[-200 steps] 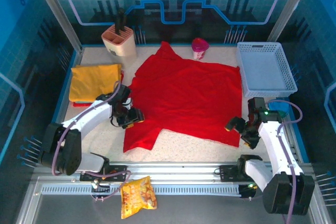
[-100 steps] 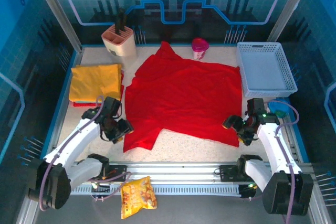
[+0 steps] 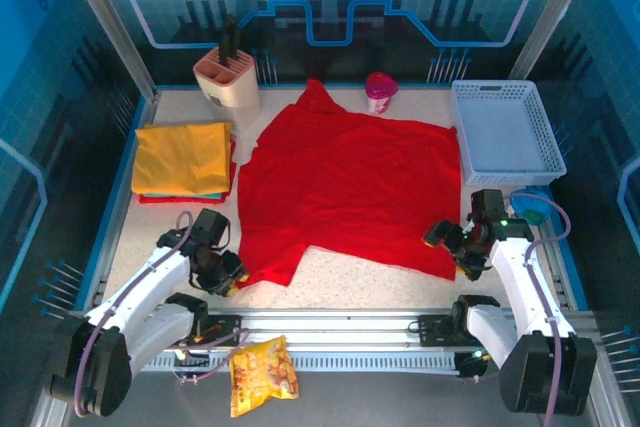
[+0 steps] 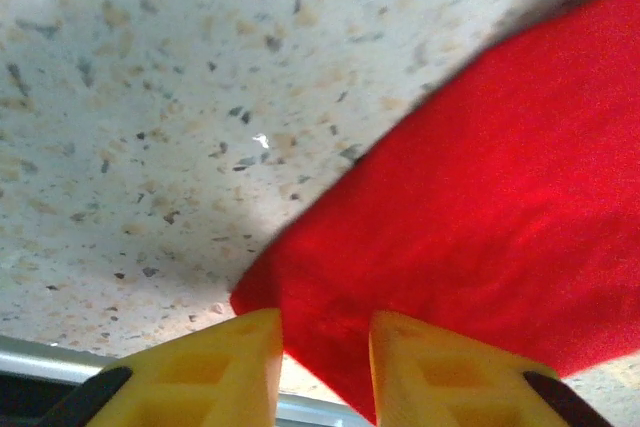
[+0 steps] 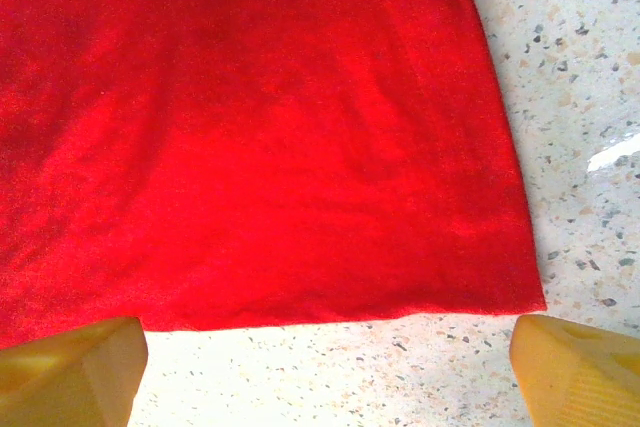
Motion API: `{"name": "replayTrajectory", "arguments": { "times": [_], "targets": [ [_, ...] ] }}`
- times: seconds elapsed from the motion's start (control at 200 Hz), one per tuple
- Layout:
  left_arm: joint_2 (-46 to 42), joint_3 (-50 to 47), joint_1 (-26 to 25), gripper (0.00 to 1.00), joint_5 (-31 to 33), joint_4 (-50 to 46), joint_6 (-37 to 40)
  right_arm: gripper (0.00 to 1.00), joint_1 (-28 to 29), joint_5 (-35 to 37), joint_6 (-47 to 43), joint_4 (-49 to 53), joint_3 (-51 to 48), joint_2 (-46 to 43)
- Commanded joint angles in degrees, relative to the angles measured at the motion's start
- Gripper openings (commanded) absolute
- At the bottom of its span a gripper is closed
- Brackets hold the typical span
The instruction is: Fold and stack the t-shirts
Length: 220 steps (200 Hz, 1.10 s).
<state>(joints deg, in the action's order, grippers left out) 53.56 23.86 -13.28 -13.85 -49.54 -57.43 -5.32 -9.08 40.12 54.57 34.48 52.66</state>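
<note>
red shirt (image 3: 350, 187) lay spread on the surface (image 3: 380, 282), collar left, hem right. my left hand (image 4: 325, 332), narrowed, straddled its near sleeve corner; i could not tell whether it gripped. my right hand (image 5: 330, 347), released wide, faced the near hem corner.

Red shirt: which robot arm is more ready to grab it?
Probably the left. The left gripper has a corner of the red t-shirt between its fingers; the right gripper is wide open, just short of the hem.
</note>
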Motion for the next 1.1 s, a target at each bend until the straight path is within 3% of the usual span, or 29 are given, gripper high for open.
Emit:
{"name": "replayTrajectory", "arguments": {
  "times": [0.0, 0.175, 0.45, 0.71, 0.931, 1.096],
  "targets": [
    [-0.80, -2.26, 0.19, 0.28, -3.12, 0.33, -1.77, 0.94, -0.74, -0.33, 0.12, 1.49, -0.28, -0.31],
    [-2.80, -4.23, 0.18, 0.41, -3.71, 1.30, -3.26, 0.95, -0.74, 0.33, 0.47, 2.04, -0.63, -0.73],
    [2.14, -3.44, 0.24, 0.45, -2.37, 6.71, -2.27, 0.96, -1.01, -0.19, 0.59, 2.12, -0.84, -0.63],
    [7.97, -1.50, 0.19, 0.27, 0.49, 9.07, -0.12, 0.95, -1.22, -0.32, 1.08, 2.37, -1.50, -1.51],
    [12.73, 6.02, 0.21, 0.00, 5.33, 6.73, 5.43, 0.96, -1.92, 0.32, 1.45, 2.51, -2.91, -0.79],
    [15.43, 12.92, 0.19, 0.00, 6.12, 5.24, 10.65, 0.96, -2.76, -2.08, 1.46, 0.38, -4.89, 2.76]
  ]
}}
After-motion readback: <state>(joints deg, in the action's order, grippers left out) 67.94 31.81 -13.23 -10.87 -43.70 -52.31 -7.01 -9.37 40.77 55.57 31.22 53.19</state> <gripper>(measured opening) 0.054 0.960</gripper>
